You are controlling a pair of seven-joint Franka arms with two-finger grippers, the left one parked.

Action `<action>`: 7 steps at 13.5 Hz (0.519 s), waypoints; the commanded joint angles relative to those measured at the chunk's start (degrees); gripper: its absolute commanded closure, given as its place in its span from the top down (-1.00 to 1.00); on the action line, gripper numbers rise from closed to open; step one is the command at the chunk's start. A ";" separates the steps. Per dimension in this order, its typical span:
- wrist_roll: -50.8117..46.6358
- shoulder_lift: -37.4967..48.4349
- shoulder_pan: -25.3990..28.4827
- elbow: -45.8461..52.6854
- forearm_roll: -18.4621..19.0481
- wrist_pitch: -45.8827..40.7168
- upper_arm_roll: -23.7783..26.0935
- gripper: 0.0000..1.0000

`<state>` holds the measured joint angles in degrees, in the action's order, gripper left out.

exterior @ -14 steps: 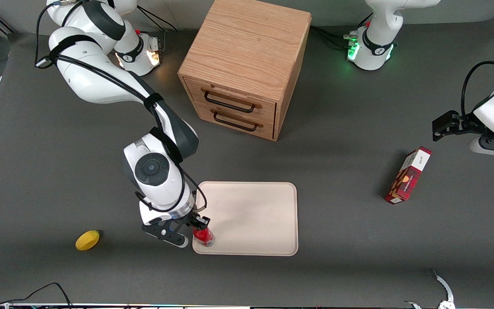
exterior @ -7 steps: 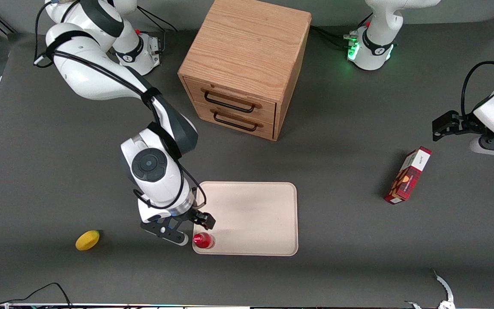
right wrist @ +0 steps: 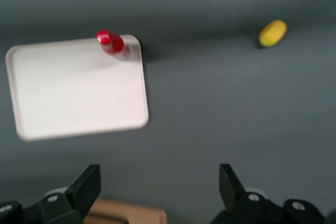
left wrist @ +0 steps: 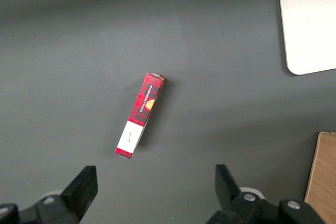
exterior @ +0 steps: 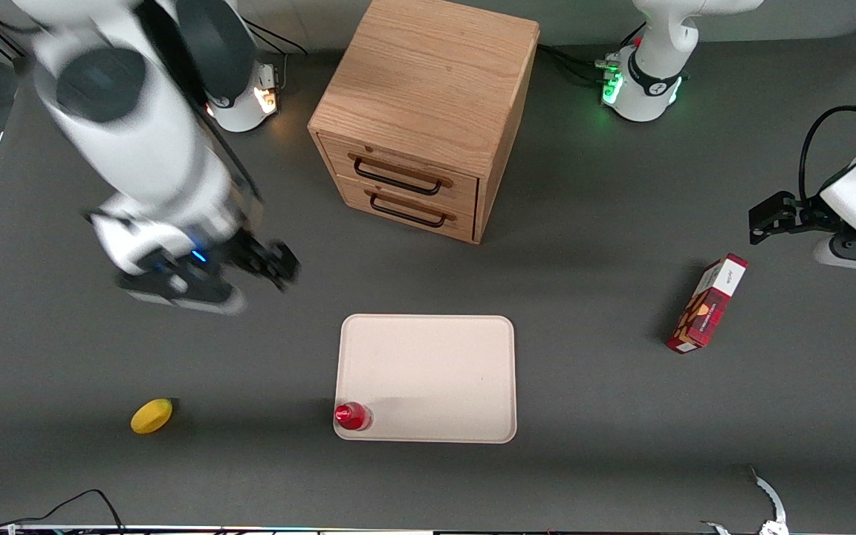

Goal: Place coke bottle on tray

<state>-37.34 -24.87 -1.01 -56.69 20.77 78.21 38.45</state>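
The coke bottle (exterior: 352, 416), small and red with a red cap, stands upright on the beige tray (exterior: 435, 371), in the tray corner nearest the front camera at the working arm's end. The right wrist view also shows the bottle (right wrist: 112, 44) on the tray (right wrist: 73, 87). My right gripper (exterior: 227, 276) is open and empty. It hangs high above the table, well clear of the bottle, farther from the front camera than the tray and toward the working arm's end. Its fingers stand wide apart in the right wrist view (right wrist: 160, 182).
A wooden two-drawer cabinet (exterior: 420, 111) stands farther from the front camera than the tray. A yellow lemon (exterior: 151, 415) lies toward the working arm's end. A red carton box (exterior: 707, 303) lies toward the parked arm's end.
My gripper opened and let go of the bottle, then rose and drew back from the tray toward the arm's base. The bottle stays standing on the tray corner.
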 commanded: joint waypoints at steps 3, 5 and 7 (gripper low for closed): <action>19.47 19.82 -4.44 -14.88 -17.85 -5.01 -19.25 1.00; 27.81 29.74 -4.18 -30.85 -22.24 4.09 -27.51 1.00; 31.10 37.49 -3.57 -46.94 -24.11 14.55 -31.67 1.00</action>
<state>-9.73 0.99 -5.37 -82.74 -0.85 82.23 10.55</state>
